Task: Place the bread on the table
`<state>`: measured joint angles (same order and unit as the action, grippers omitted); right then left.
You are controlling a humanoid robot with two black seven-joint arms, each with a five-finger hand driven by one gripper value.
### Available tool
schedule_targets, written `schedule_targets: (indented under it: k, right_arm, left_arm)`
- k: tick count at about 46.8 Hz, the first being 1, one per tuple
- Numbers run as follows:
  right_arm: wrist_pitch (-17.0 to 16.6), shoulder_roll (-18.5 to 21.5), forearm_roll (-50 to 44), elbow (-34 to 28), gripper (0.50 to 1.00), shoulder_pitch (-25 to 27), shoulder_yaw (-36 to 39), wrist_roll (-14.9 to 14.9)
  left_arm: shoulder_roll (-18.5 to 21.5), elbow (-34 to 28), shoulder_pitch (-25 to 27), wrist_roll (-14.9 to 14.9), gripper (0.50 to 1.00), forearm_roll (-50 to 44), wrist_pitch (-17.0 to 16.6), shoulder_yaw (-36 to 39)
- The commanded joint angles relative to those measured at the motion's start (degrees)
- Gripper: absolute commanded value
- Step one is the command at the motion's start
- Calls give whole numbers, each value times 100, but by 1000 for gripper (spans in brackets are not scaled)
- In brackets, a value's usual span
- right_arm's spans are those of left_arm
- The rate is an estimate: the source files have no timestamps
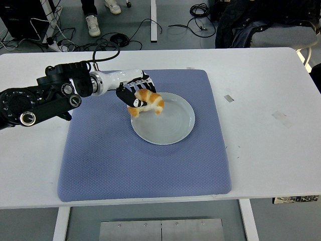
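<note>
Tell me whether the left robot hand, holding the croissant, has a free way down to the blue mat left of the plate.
Probably yes: the left robot hand grips the croissant at the plate edge; the blue mat there is bare.

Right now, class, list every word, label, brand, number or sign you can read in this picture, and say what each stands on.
No readable text anywhere.
Strips of tape on the table: blank.
Robot hand holding the bread, with the plate and blue mat: no print visible.
Patterned tag at the table's near right edge: too small to read.
</note>
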<state>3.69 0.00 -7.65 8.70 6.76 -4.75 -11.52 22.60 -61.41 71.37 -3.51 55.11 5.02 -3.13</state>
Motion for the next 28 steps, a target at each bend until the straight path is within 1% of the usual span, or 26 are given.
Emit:
schedule_targets:
  k: [1,11,19,28]
  right_arm:
    - [0,0,1,0,1000,0,0,0]
    - [0,0,-8,0,1000,0,0,0]
    - [0,0,-8,0,1000,0,0,0]
    - [0,0,-8,0,1000,0,0,0]
  left_arm:
    - [156,-2,26,17,546,-9,43,-4]
    - [535,-2,26,52,552,-9,87,-12]
    - [728,-2,-27,175,552,0,78,5]
    - [921,7,-97,184,552,35,78,49]
